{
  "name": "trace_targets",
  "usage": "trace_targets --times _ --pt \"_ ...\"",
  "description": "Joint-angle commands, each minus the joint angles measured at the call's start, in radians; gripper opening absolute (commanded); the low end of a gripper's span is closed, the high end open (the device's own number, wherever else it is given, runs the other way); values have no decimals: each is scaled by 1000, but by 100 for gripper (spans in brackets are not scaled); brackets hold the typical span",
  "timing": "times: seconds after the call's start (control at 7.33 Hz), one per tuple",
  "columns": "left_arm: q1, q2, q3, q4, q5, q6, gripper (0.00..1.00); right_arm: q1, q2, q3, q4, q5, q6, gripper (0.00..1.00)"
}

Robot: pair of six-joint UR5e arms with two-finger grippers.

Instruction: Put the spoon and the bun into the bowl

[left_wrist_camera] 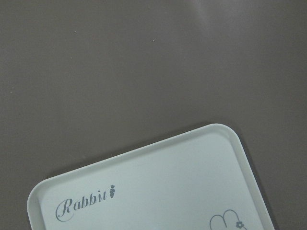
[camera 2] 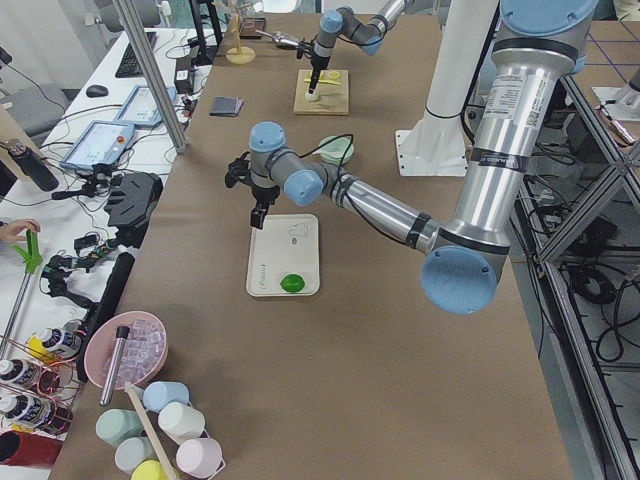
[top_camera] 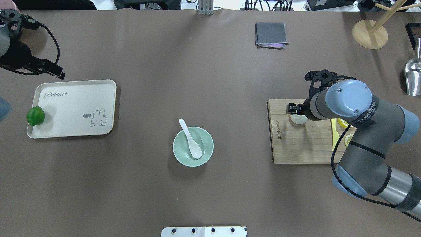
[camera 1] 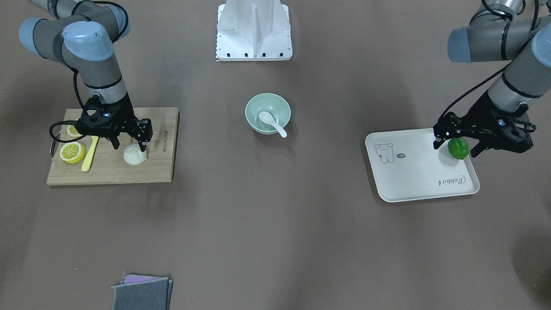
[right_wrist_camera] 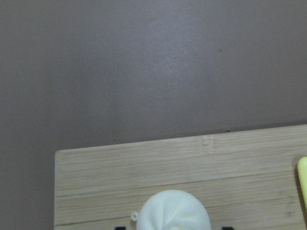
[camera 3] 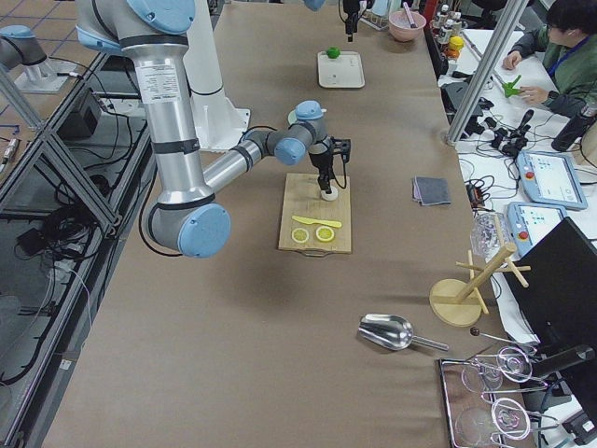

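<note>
On the table (top_camera: 210,82) the spoon (top_camera: 190,138) lies in the bowl (top_camera: 177,154), and the bun (camera 1: 134,156) sits on the board (camera 1: 159,163), at the bowl's three o'clock seen from overhead. The right claw (camera 1: 129,146) hangs open and empty astride the bun; the left claw (camera 1: 456,148) gapes empty. An off-centre pinch could squash the bun or roll it away.

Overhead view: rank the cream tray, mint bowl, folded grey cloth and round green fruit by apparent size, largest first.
1. cream tray
2. mint bowl
3. folded grey cloth, which lies farther from the camera
4. round green fruit
</note>
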Motion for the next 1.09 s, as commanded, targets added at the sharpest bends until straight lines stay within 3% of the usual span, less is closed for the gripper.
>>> trace_targets --times 0.0,0.14,0.27,0.68,0.82,0.95 --pt "1 1 0 -1 0 -2 99 -9 4 -17 0 -20 0 65" --pt "1 1 0 -1 0 -7 99 -8 0 -16 -1 -29 0 60" --pt "3 1 0 -1 0 -10 99 -12 -2 -16 -2 -37 2 48" --pt "3 0 0 -1 0 -15 99 -31 -2 -13 -2 -52 2 8" --pt "3 -2 0 -1 -2 -15 99 -31 -2 -6 -2 -52 2 0" --pt "3 -2 0 1 -2 -15 99 -31 4 0 -3 -50 3 0"
